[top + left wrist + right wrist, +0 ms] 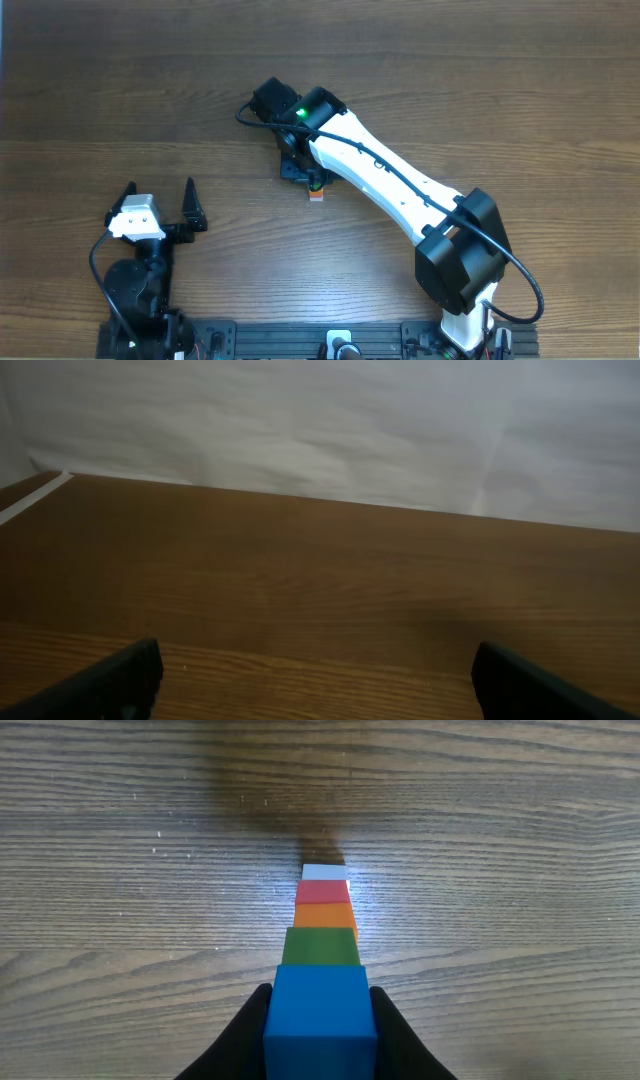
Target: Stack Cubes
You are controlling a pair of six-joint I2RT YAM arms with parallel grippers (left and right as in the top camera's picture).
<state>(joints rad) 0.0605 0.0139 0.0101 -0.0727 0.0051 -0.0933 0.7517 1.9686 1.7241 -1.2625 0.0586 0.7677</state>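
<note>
Wooden table lies directly below my right gripper, which clamps the blue cube squarely atop the green cube, column axis vertical; my left gripper sits open, well apart.

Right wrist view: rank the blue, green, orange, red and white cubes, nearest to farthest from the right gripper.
1. blue cube: topmost, between the fingers of the right gripper.
2. green cube: next below the blue.
3. orange cube: mid-stack.
4. red cube: under the orange.
5. white cube: lowest, farthest.
</note>
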